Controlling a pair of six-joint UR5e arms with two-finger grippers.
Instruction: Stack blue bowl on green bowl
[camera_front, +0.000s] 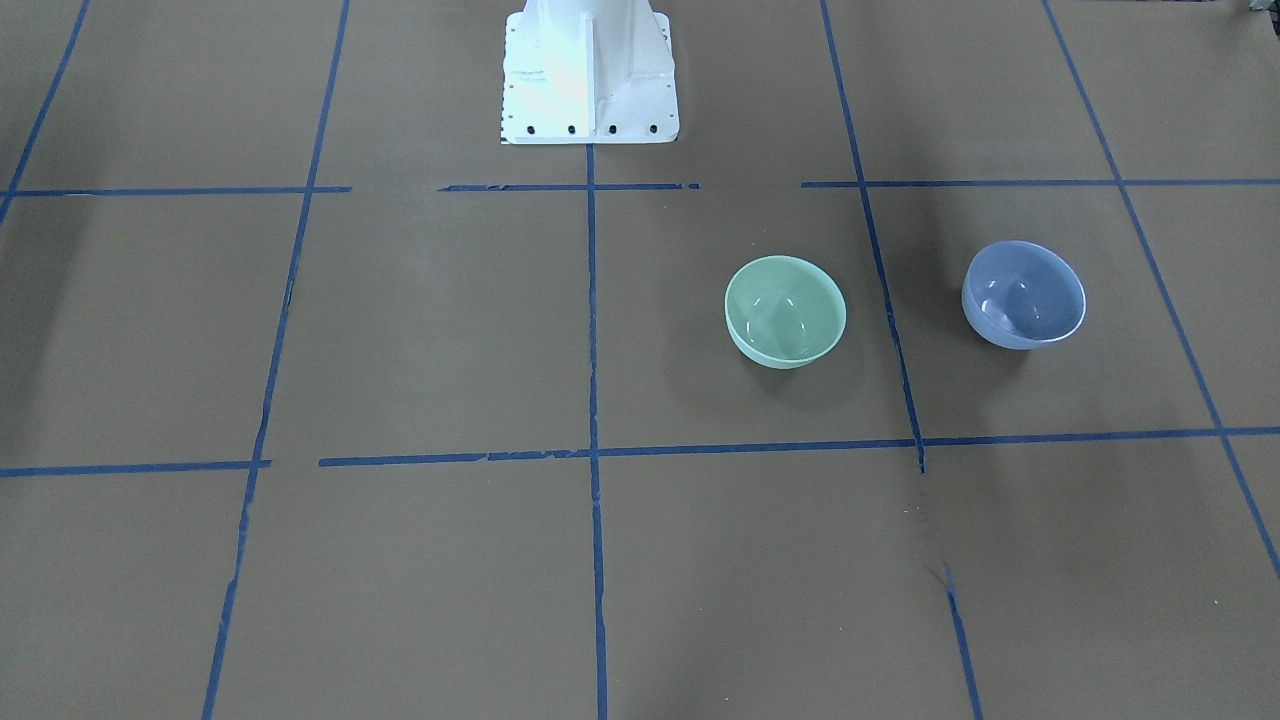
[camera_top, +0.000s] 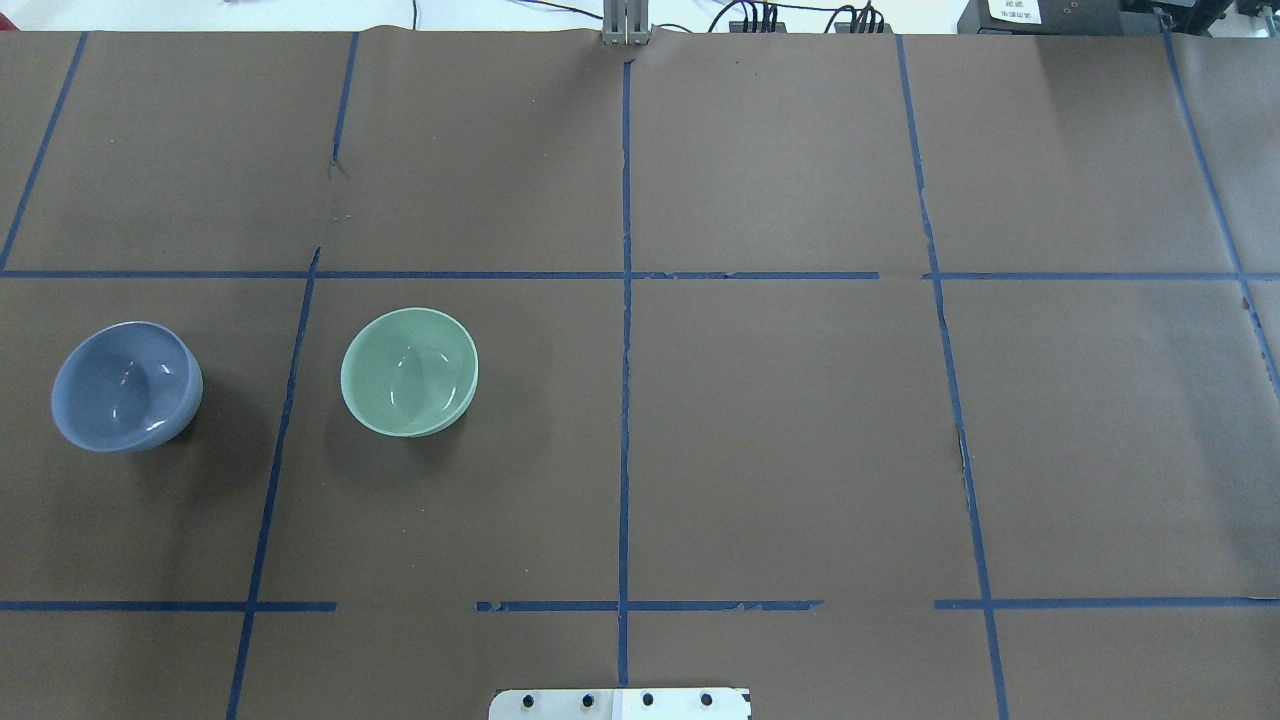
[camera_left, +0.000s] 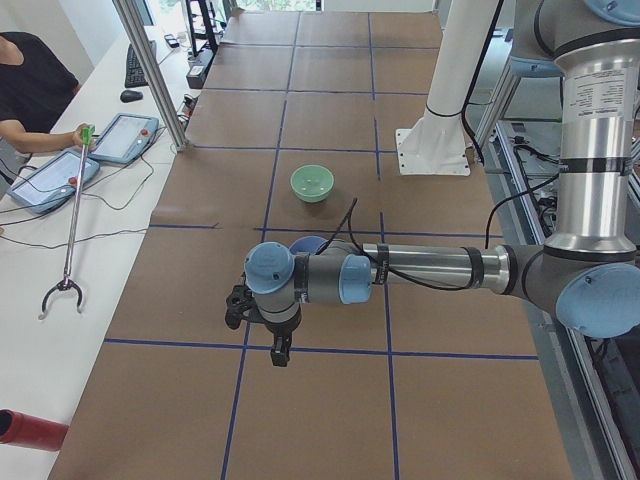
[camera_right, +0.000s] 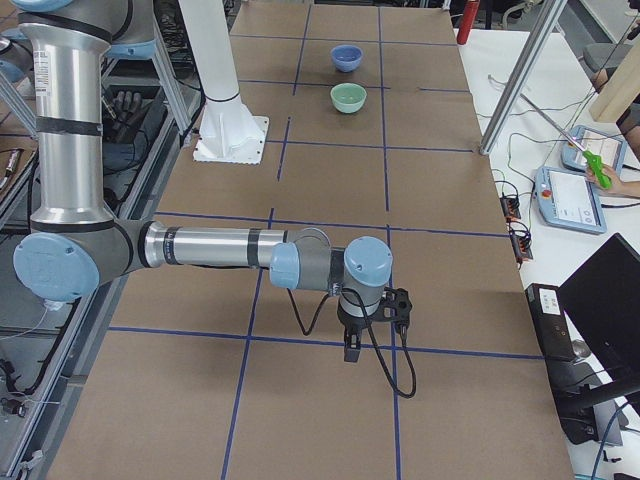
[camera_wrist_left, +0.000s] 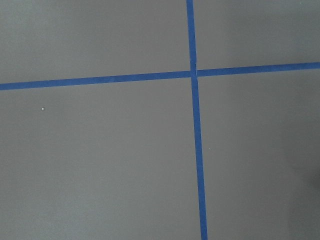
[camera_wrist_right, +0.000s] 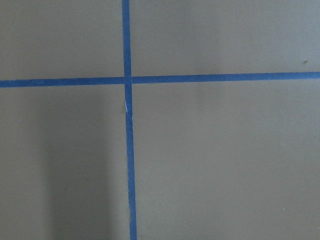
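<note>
Though apart, found blue bowl (camera_top: 125, 385) outboard of green bowl (camera_top: 408, 372), leftward.
Lay nearer left gripper (camera_left: 280, 357) than right gripper (camera_right: 351, 353) — could not tell either jaws' state.

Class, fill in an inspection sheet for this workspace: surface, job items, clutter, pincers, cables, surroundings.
Surface: brown paper table, blue tape grid.
Job's things: blue bowl and green bowl upright, apart, empty, unstacked.
Clutter: nothing seen.
Pincers: left pincer and right pincer above the table, away from bowls; open or shut unclear.
Cables: cable loops from right wrist.
Surroundings: operator with grabber stick; pendant.
</note>
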